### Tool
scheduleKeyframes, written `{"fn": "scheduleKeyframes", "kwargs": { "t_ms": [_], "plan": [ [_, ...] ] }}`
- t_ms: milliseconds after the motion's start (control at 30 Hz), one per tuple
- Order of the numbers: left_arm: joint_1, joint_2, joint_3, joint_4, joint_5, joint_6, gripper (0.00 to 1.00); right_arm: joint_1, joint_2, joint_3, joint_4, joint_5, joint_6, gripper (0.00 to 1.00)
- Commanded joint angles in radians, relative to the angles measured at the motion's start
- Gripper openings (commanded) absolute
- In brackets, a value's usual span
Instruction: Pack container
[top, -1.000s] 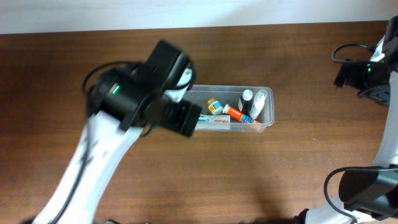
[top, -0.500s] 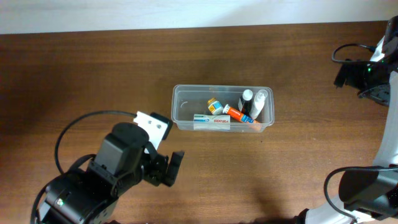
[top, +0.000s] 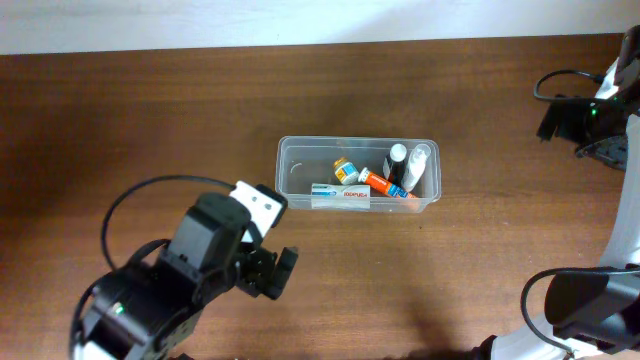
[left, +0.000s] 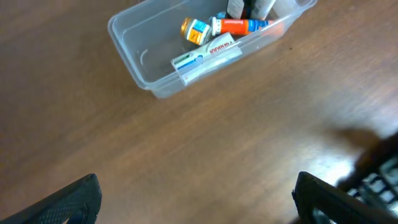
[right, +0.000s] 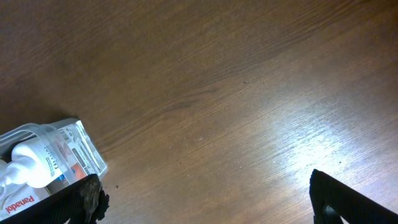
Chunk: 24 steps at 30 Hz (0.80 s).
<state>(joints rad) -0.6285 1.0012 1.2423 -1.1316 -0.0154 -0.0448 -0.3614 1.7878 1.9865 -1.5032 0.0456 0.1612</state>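
The container (top: 293, 172) sits mid-table on the wooden table (top: 480, 280), already loaded: a white box (top: 340, 196) lies along the front near the middle, and an orange tube (top: 378, 182) and a couple of white bottles (top: 415, 165) are bunched at its right end, while the left end is bare. It's probably light, thin, slick plastic with walls that flex, so pinching the rim at a short end looks safest. It should stay level too, or the contents will slide. The left gripper (left: 196, 186) hangs spread wide and empty, near the tub but not touching. The right gripper (right: 205, 199) is also spread and empty, off past the right end.
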Motion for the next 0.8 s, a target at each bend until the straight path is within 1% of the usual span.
{"fn": "scheduleKeyframes", "kwargs": {
  "t_ms": [0,167,267,367,467,500,533,667,767],
  "plan": [
    [-0.004,0.019,-0.077,0.072,-0.007,0.127,0.99,-0.006,0.000,0.006,0.000,0.012,0.009,0.98],
    [0.005,-0.019,-0.209,0.187,-0.007,0.183,0.99,-0.006,0.000,0.006,0.000,0.012,0.009,0.98],
    [0.032,-0.085,-0.332,0.257,-0.007,0.193,0.99,-0.006,0.000,0.006,0.000,0.012,0.009,0.98],
    [0.087,-0.164,-0.474,0.368,0.002,0.193,0.99,-0.006,0.000,0.006,0.000,0.012,0.009,0.98],
    [0.165,-0.263,-0.639,0.533,0.040,0.193,0.99,-0.006,0.000,0.006,0.000,0.012,0.009,0.98],
    [0.209,-0.322,-0.721,0.602,0.069,0.193,0.99,-0.006,0.000,0.006,0.000,0.012,0.009,0.99],
    [0.240,-0.367,-0.773,0.637,0.097,0.193,0.99,-0.006,0.000,0.006,0.000,0.012,0.009,0.98],
    [0.332,-0.549,-0.902,0.720,0.173,0.193,0.99,-0.006,0.000,0.006,0.000,0.012,0.009,0.98],
    [0.371,-0.664,-0.935,0.724,0.215,0.193,0.99,-0.006,0.000,0.006,0.000,0.012,0.009,0.98]
  ]
}}
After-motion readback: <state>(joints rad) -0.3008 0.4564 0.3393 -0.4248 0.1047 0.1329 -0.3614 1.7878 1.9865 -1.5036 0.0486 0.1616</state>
